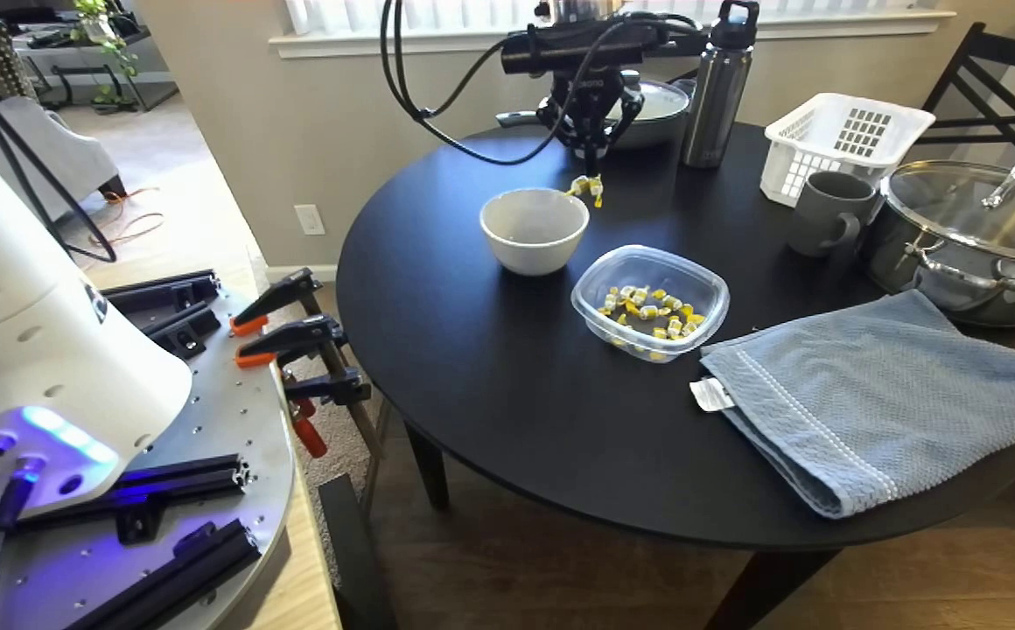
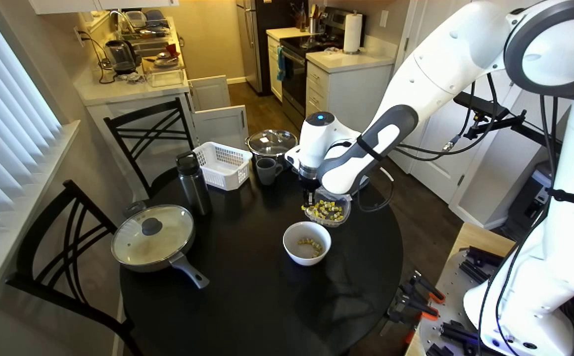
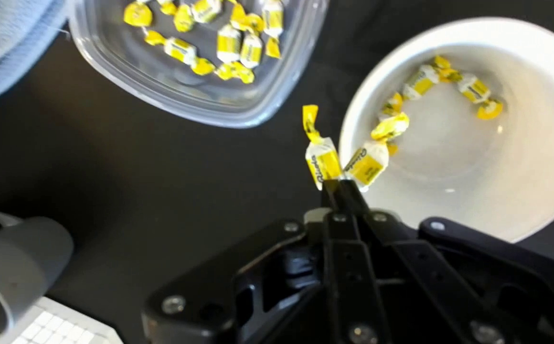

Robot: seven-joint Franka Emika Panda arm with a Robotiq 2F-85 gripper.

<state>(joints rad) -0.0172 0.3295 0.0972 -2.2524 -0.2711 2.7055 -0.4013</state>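
candies (image 3: 229, 44) lie in tub (image 3: 239, 118) and bowl (image 3: 539, 162) (gripper (image 3: 340, 185) pinches two)

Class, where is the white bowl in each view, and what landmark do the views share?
In an exterior view: white bowl, just above centre.
In an exterior view: white bowl, below centre.
In the wrist view: white bowl, upper right, cut off by the right edge.
Shared landmark: the clear plastic tub, near the bowl in every view.
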